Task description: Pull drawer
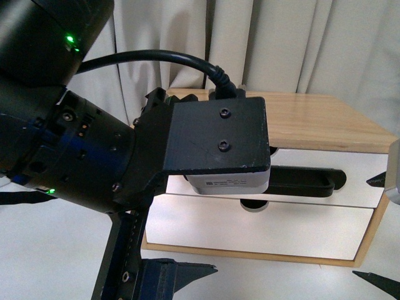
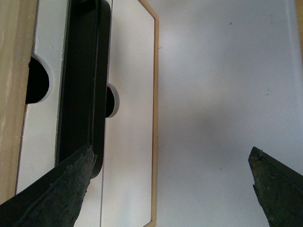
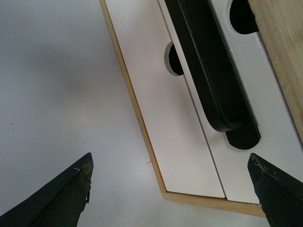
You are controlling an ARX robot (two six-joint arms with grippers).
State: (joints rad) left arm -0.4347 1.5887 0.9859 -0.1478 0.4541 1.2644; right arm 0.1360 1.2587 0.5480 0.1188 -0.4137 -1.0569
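Note:
The drawer (image 1: 356, 178) is the upper one of a low wooden cabinet, white-fronted with a long black bar handle (image 1: 306, 181), and sits flush with the front below it. My left arm fills the near left of the front view, and only one left finger (image 1: 187, 273) shows there. In the left wrist view the left gripper (image 2: 170, 184) is open and empty, one finger (image 2: 61, 189) close to the end of the handle (image 2: 83, 94). The right gripper (image 3: 170, 189) is open too, a short way in front of the cabinet, with the handle (image 3: 213, 75) beyond it.
A plain white lower drawer front (image 1: 262, 228) with a half-round notch sits under the handled one. The cabinet's light wood top (image 1: 325, 122) is bare. The cabinet stands on a white table (image 2: 222, 94), with pale curtains (image 1: 281, 44) behind.

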